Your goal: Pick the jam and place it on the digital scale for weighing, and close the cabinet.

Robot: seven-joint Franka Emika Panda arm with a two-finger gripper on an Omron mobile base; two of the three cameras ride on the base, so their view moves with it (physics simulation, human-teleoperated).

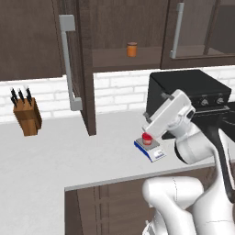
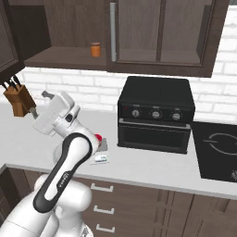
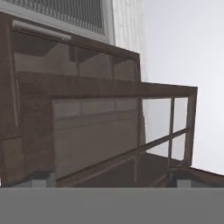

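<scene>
While my own forearm covers much of the worktop, the cabinet (image 1: pixel 87 69) is the largest thing I can log: dark brown, wall-hung, one glass door swung out edge-on toward the left base camera, its grey bar handle (image 1: pixel 68 62) plain, the top of the carcass cut off by the frame. Its open shelf holds an orange jar (image 1: pixel 132 49), well above and behind the work area. Next, the black oven (image 2: pixel 155 113) stands on the grey counter (image 1: pixel 46 151) just right of my arm; from the left its lower front is blocked by my wrist. The digital scale (image 1: pixel 155 153) lies near the counter's front edge, partly hidden by my arm in the right base view. The jam (image 1: pixel 147 137) sits on its platform, small and red, lid detail too fine to read. My pincer (image 3: pixel 111 177) is released, holding nothing, fingers spread wide and aimed at the cabinet door frame. A knife block (image 1: pixel 27 114) stands far left; bare counter lies between it and the scale.
</scene>
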